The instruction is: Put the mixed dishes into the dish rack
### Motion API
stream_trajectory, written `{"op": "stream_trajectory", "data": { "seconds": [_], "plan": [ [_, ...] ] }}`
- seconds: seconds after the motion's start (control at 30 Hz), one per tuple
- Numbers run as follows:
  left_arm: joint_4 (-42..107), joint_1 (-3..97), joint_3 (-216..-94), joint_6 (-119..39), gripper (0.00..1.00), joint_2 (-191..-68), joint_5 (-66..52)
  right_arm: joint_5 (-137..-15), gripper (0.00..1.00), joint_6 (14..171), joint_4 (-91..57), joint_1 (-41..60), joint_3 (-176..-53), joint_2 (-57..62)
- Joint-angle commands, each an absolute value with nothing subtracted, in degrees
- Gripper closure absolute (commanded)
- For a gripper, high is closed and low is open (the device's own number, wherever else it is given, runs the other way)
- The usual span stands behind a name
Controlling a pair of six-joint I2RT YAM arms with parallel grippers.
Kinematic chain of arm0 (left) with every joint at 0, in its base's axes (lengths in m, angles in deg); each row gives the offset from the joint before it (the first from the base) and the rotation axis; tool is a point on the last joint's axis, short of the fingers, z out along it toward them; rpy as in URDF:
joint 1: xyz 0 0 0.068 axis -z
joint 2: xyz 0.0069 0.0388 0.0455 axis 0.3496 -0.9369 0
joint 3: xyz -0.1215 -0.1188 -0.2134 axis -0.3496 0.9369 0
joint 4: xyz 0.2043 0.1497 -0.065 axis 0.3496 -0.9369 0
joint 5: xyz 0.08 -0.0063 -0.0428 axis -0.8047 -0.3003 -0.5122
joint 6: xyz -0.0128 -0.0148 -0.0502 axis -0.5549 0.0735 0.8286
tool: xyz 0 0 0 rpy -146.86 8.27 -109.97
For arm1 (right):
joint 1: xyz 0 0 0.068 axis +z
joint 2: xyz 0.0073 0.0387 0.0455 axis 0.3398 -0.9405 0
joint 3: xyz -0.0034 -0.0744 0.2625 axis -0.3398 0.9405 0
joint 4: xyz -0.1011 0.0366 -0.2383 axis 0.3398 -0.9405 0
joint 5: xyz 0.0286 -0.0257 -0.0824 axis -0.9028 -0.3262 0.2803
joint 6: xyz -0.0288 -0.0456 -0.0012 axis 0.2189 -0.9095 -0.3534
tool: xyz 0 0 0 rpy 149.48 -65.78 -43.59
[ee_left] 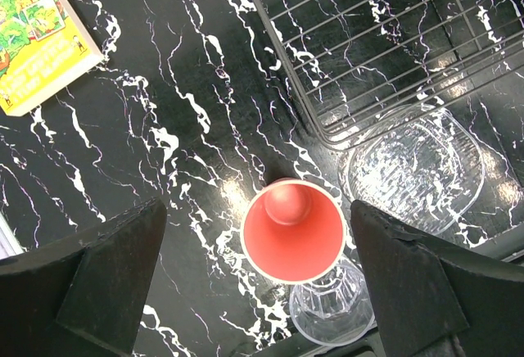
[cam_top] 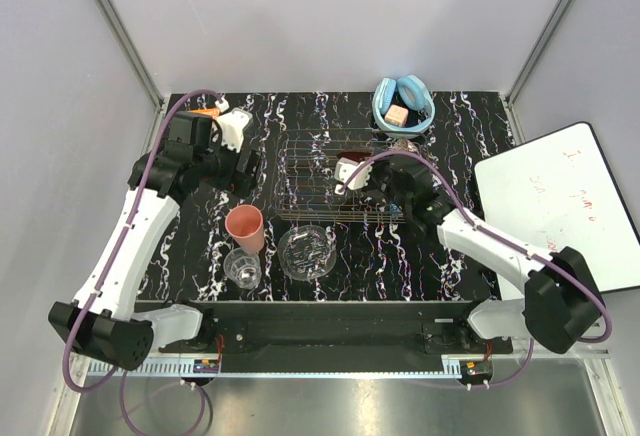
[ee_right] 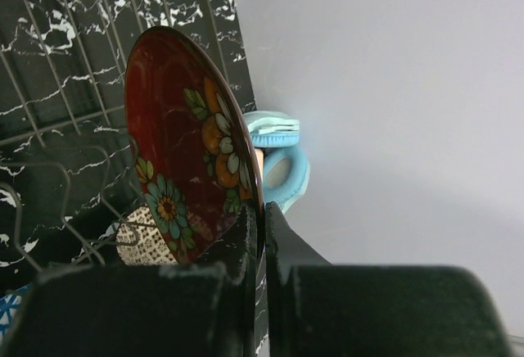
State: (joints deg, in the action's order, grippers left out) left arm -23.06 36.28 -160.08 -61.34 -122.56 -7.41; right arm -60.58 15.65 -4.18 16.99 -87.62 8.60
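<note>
My right gripper (ee_right: 263, 218) is shut on the rim of the red floral plate (ee_right: 184, 140) and holds it on edge over the wire dish rack (ee_right: 57, 87). Below the plate a beige speckled bowl (ee_right: 143, 238) shows partly. In the top view that gripper (cam_top: 378, 184) is over the rack's (cam_top: 310, 156) right part. My left gripper (ee_left: 270, 283) is open, high above the salmon-pink cup (ee_left: 292, 230), which stands upright. The clear tumbler (ee_left: 332, 312) touches the cup. The clear glass dish (ee_left: 413, 169) lies by the rack's (ee_left: 385, 38) near edge. The left gripper (cam_top: 243, 176) is left of the rack.
Light-blue headphones (cam_top: 403, 104) lie behind the rack at the far right and show behind the plate in the right wrist view (ee_right: 282, 156). The orange-green book (ee_left: 37, 33) lies at the far left. A whiteboard (cam_top: 560, 206) leans at the table's right side.
</note>
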Motion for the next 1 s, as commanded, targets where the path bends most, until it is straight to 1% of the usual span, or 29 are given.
{"op": "stream_trajectory", "data": {
  "seconds": [0.0, 0.3, 0.37, 0.67, 0.97],
  "plan": [
    [-20.3, 35.7, -160.7, -61.0, 0.01, -123.0, -5.6, -62.1, 1.00, 16.5, 2.4, 16.3, -88.0, 8.0],
    [-20.2, 35.1, -160.8, -61.3, 0.01, -123.2, -5.2, -62.2, 1.00, 17.3, 4.4, 14.7, -86.8, 5.6],
    [-20.1, 34.8, -160.8, -61.4, 0.01, -123.3, -5.1, -61.9, 1.00, 17.2, 6.8, 13.7, -85.9, 5.0],
    [-19.5, 34.4, -159.9, -60.9, 0.01, -123.9, -4.4, -62.2, 1.00, 12.7, 7.5, 13.4, -87.3, 7.1],
    [-19.0, 34.2, -159.5, -60.3, 0.01, -124.3, -3.8, -64.2, 1.00, 4.1, 5.0, 13.8, -88.6, 8.7]
  ]
}}
